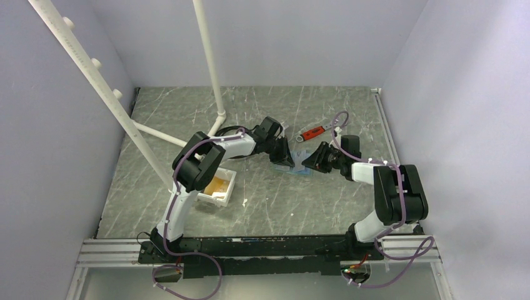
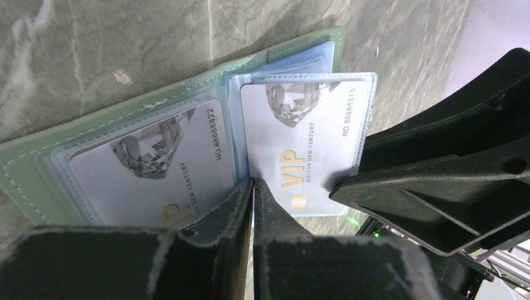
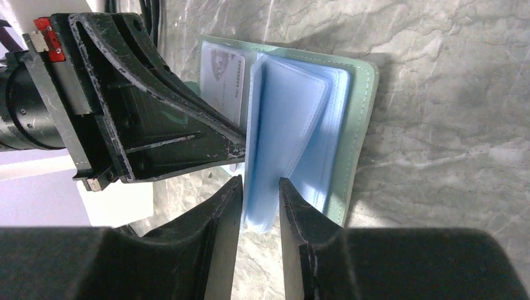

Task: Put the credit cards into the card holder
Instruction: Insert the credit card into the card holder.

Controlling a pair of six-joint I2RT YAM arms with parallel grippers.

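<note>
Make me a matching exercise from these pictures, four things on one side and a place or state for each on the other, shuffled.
1 wrench
2 white tray
3 left gripper
4 right gripper

A jaws astride the card holder's blue pockets
B beside the left arm, orange inside
C red handle, beyond the card holder
D jaws shut at the card holder's fold

Pairs: 1-C, 2-B, 3-D, 4-A

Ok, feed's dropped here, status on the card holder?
Left pincer shut at spine of open grey-green folding card holder. Right pincer open astride its translucent blue pocket leaves. Two silver VIP plastic cards pocketed. Nothing obstructing.
</note>
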